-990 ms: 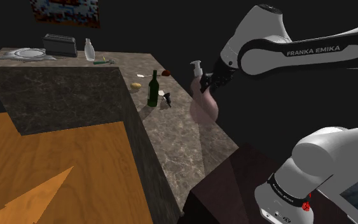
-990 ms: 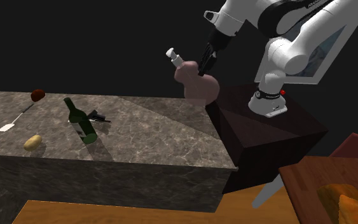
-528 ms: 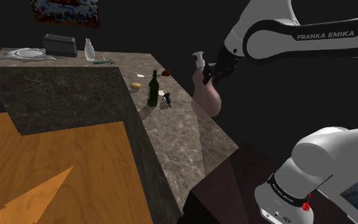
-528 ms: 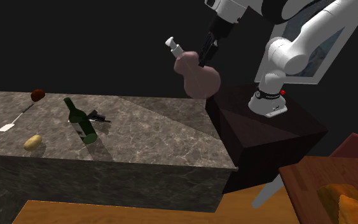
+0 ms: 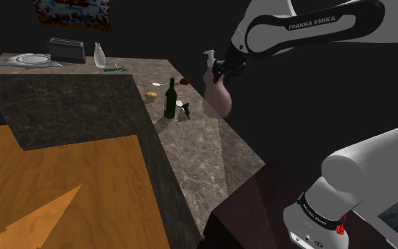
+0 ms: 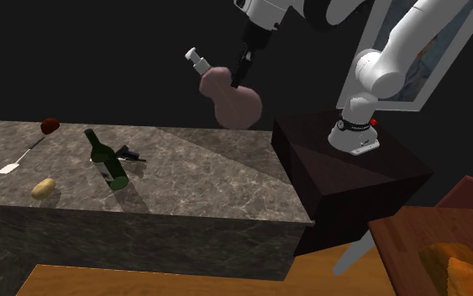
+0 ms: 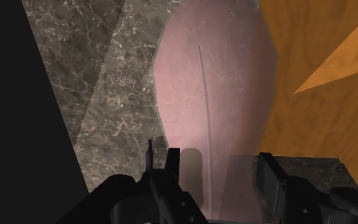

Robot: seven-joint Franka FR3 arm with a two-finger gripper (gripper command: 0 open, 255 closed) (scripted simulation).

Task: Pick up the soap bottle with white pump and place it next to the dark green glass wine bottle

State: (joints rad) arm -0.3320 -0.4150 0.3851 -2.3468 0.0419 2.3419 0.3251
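Pink soap bottle (image 6: 230,99) is held clamped in the gripper (image 6: 241,74), aloft above the counter's (image 5: 204,155) stand-side end. Clasping fingers (image 7: 269,175) are seen in wrist view; "FRANKA EMIKA" is read on the arm (image 5: 310,21) in shoulder view.

I looked down on a marble counter (image 5: 204,152) above an orange wooden floor (image 5: 63,184). On the counter lay a yellowish potato (image 6: 44,187), a utensil (image 6: 26,154) with one white end and one reddish-brown end, and a small dark thing (image 6: 130,155) I couldn't identify. At the far end stood a dark toaster (image 5: 66,49), a plate (image 5: 29,59) and a clear bottle (image 5: 99,55), below a wall picture (image 5: 72,13)
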